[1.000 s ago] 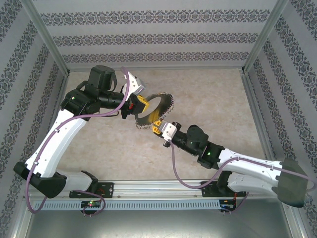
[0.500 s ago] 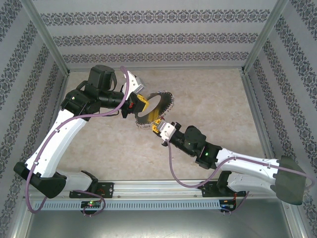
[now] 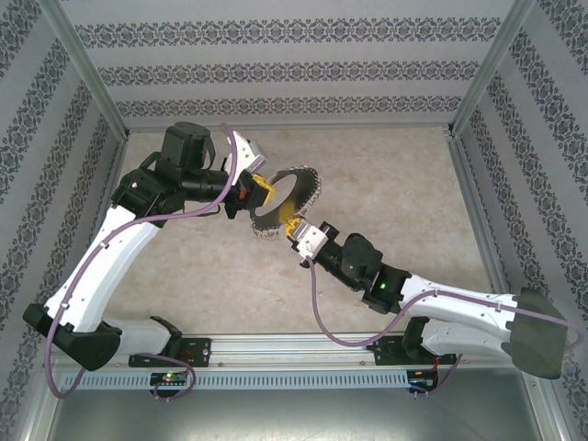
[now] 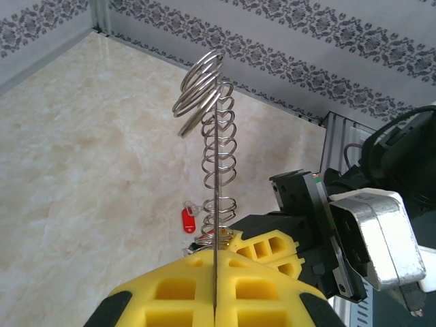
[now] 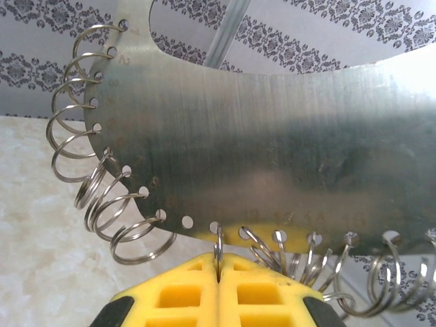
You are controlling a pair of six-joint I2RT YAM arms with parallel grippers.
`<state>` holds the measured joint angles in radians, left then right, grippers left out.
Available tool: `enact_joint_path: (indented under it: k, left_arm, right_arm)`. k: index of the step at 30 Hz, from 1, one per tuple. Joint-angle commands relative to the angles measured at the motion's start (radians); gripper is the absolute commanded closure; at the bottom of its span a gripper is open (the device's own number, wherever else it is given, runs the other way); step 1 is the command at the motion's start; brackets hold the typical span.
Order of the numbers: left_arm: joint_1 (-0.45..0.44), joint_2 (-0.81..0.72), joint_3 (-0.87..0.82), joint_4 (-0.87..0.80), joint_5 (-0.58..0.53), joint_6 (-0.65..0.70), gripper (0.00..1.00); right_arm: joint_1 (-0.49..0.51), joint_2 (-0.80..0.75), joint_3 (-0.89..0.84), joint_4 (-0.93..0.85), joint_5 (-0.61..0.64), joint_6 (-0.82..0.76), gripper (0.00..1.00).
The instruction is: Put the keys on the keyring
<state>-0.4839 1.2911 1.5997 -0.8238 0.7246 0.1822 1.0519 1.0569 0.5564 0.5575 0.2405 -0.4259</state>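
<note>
The keyring [image 3: 287, 195] is a flat grey metal plate with holes along its rim and several small wire rings hanging from them. It is held up above the table. My left gripper [image 3: 261, 191] is shut on the plate, which stands edge-on [image 4: 216, 170] between the yellow fingers [image 4: 177, 289]. My right gripper [image 3: 296, 227] meets the plate's lower rim [image 5: 272, 150] and is shut on one small ring [image 5: 218, 245] hanging from a hole. A red key [image 4: 188, 220] tag hangs from one of the plate's wire rings. In the left wrist view the right gripper's yellow fingers [image 4: 269, 246] sit just behind the plate.
The marble-patterned table top [image 3: 395, 184] stretches to the right and back of the grippers. Patterned walls with aluminium posts [image 3: 87, 69] close in the left, back and right sides. The arm bases sit on a rail [image 3: 294, 354] at the near edge.
My right gripper has shifted slightly against the keyring's lower rim and has closed on a small ring. The left arm and the keyring have stayed put.
</note>
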Motion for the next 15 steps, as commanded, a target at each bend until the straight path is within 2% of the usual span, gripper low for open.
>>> enact_joint_path:
  k: [1, 7, 10, 15]
  left_arm:
    - [0.002, -0.028, -0.018, 0.059, -0.065, -0.065, 1.0]
    - [0.002, -0.052, -0.112, 0.158, -0.161, -0.179, 1.0]
    - [0.003, -0.069, -0.176, 0.211, -0.196, -0.252, 1.0]
    - [0.003, -0.096, -0.35, 0.341, -0.246, -0.474, 1.0]
  right_arm:
    - [0.008, -0.015, 0.008, -0.001, 0.033, -0.002, 1.0]
    - [0.0, -0.049, -0.01, -0.092, 0.001, 0.005, 1.0]
    - [-0.04, -0.077, 0.005, -0.188, -0.069, 0.077, 1.0]
    - [-0.15, -0.1, 0.067, -0.389, -0.289, 0.197, 1.0]
